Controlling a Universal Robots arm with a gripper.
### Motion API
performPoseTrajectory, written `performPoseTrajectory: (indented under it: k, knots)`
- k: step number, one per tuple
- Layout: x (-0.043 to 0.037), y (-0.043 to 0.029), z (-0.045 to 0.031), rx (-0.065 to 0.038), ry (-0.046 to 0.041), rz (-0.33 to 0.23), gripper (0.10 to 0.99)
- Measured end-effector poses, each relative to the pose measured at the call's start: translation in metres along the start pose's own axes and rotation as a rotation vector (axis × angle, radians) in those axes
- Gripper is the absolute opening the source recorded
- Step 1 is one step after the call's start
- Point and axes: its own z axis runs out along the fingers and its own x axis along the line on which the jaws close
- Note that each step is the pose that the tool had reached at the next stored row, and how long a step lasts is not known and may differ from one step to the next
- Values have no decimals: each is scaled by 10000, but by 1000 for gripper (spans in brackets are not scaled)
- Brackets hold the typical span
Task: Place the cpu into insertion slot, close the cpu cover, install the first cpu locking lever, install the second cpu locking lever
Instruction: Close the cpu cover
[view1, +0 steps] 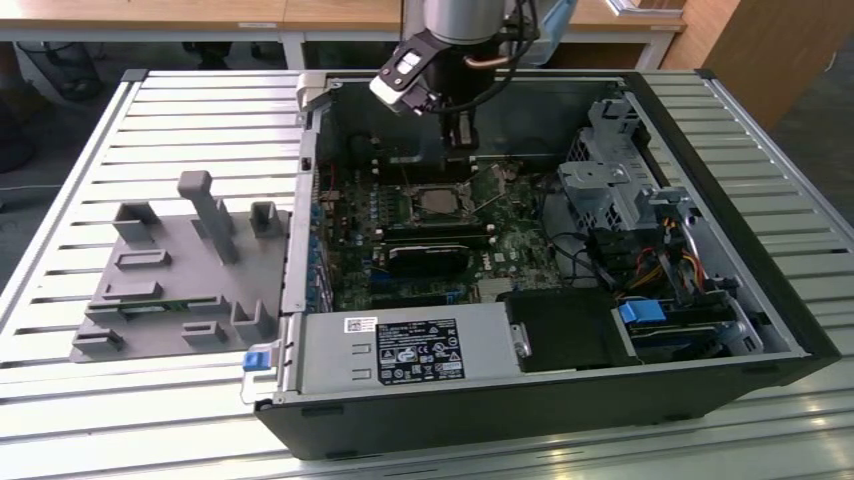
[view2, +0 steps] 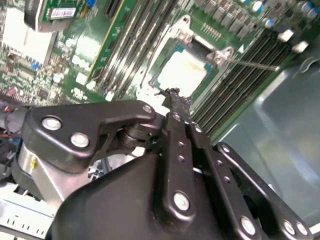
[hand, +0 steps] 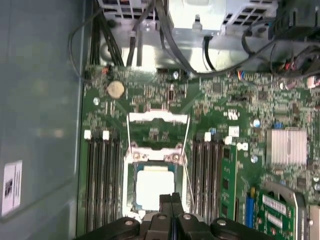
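We see the cpu (hand: 155, 187) seated in the insertion slot (hand: 131, 186), mid-motherboard (hand: 150, 95) between banks of memory slots (hand: 102, 185), inside the open computer case (view1: 400, 425) on the tabletop (view1: 80, 400). The cpu cover (hand: 158, 118) is flipped open, clear of the chip. The end effector (hand: 171, 199) hovers over the cpu's edge, fingers pressed together, pinching nothing.

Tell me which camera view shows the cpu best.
The first wrist view: it looks straight down on the cpu seated in the insertion slot, the fingers overlapping one edge. The second wrist view shows it obliquely, partly behind the fingers; the exterior view shows it from afar, by the gripper.
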Motion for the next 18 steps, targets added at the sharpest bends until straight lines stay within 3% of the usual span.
performPoseTrajectory:
  k: [4, 8, 13, 18]
  knots:
    - [-2, 149, 7, 6, 34, 1, 106]
    - [-2, 230, 14, 5, 346, 12, 106]
    - [0, 318, 35, 3, 359, -41, 106]
    - [2, 356, 56, 2, 366, -297, 106]
